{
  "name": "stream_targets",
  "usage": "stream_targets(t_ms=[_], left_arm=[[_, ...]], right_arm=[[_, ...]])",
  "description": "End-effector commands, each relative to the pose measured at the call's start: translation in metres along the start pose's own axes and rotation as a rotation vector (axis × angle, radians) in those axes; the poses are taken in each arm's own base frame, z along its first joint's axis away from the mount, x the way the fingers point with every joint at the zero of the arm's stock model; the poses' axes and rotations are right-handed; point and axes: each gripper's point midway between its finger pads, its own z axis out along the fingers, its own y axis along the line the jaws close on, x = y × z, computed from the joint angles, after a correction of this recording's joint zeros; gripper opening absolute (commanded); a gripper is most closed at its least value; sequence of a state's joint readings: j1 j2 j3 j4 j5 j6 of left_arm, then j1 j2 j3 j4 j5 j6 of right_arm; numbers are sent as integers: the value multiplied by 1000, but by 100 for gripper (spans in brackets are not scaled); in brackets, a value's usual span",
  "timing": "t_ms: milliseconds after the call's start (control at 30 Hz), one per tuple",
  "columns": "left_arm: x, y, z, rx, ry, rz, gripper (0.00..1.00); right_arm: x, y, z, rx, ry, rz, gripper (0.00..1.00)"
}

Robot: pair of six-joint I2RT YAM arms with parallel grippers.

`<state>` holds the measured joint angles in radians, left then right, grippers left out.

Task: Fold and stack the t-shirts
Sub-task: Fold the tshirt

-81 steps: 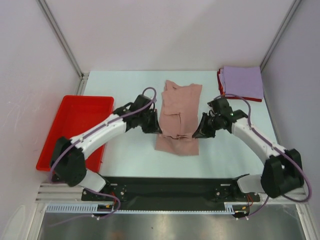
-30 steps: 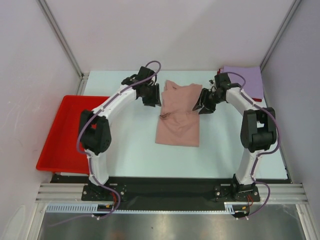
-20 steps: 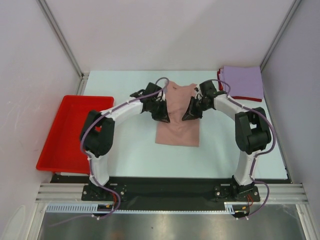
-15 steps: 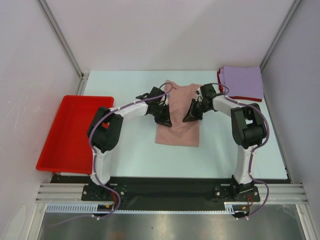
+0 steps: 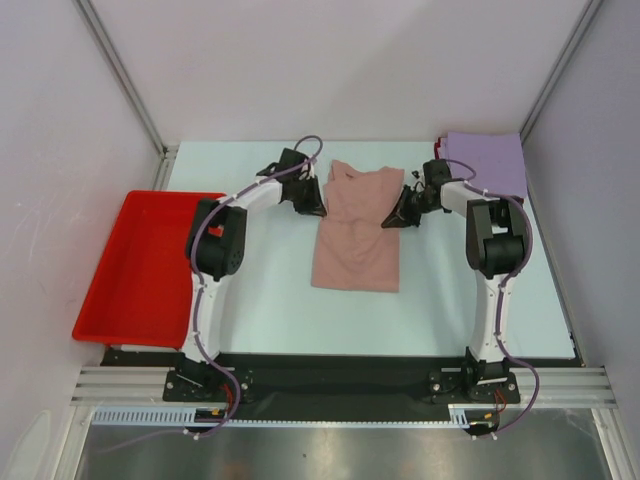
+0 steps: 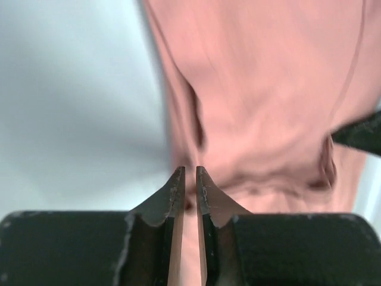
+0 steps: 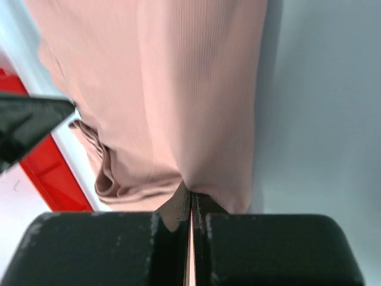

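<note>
right of red tray (image 5: 172,197), pink t-shirt (image 5: 357,245) in left gripper (image 6: 190,174), right gripper (image 7: 190,196)

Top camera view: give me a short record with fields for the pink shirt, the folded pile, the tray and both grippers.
pink t-shirt: lying lengthwise mid-table, no print showing
left gripper: shut on the shirt's left edge, about halfway along
right gripper: shut on the shirt's right edge, about halfway along
lavender t-shirt: folded, in the far right corner
red tray: at the left, on the table
</note>
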<state>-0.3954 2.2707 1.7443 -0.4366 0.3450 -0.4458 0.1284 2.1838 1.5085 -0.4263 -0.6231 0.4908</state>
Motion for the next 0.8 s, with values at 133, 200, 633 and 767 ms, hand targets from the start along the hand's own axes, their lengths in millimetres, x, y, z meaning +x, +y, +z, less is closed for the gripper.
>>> stream_targets(t_ms=[133, 200, 633, 767], left_arm=[[-46, 5, 19, 18, -82, 35, 16], [-61, -3, -5, -10, -141, 54, 16], [44, -22, -147, 22, -114, 57, 57], [98, -26, -147, 117, -17, -10, 80]], right_arm=[[-56, 6, 5, -29, -49, -65, 1], [-56, 5, -6, 31, -40, -76, 2], [62, 20, -108, 105, 28, -60, 79], [114, 16, -111, 11, 26, -1, 93]])
